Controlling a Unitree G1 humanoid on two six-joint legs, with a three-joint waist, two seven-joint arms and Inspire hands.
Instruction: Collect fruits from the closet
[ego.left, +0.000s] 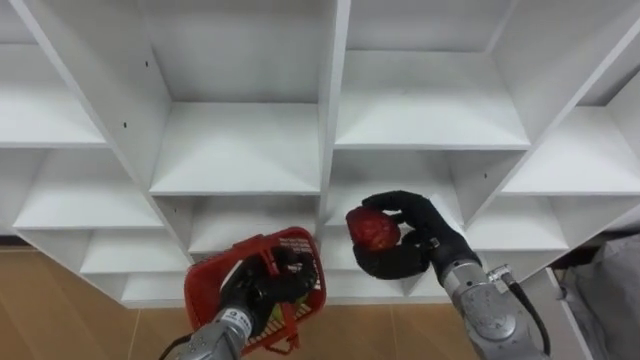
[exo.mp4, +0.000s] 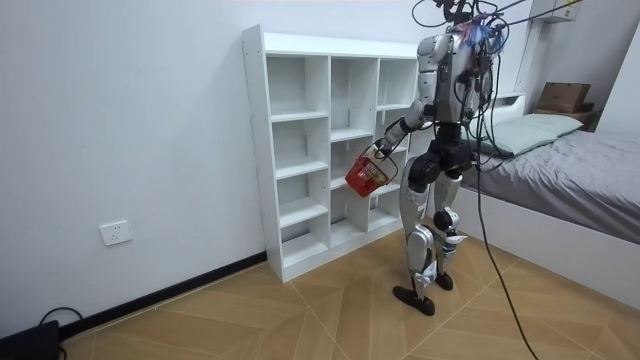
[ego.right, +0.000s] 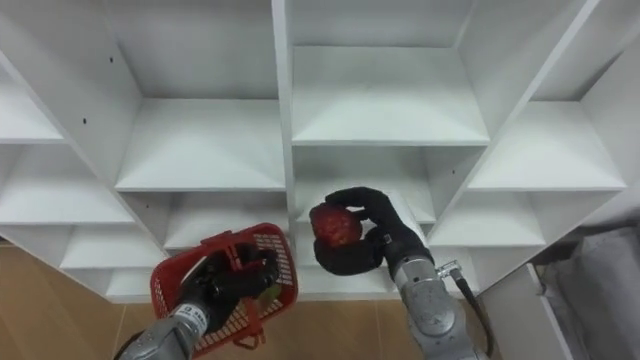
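Currently I log the following from my station.

Closet (ego.left: 240, 150): white, flat matte boards forming square open compartments in columns; every compartment I can see is bare. It stands against a plain pale wall (exo.mp4: 130, 120).

Fruit (ego.left: 372, 230): more than one; the held one red, roundish, glossy skin with darker mottling. It sits in the right hand (ego.left: 418, 240), held in the air before a low compartment of the middle column, just right of the basket (ego.left: 205, 288) and not inside it.

Right hand: black, fingers and thumb wrapped round the fruit from the right and from below.

Basket: red plastic, open lattice walls, rectangular with rounded corners, tilted. It hangs in front of the closet's lower shelves, to the near left of the fruit. Yellow-green fruit lies in it.

Left hand (ego.left: 262, 290): black, fingers curled tight round the basket's handle (ego.left: 271, 262).

Floor (ego.left: 60, 310): wood, herringbone pattern.

Bed (exo.mp4: 580, 170): grey cover, far right of the room view.

Robot: standing upright, close before the closet's right half, between it and the bed.
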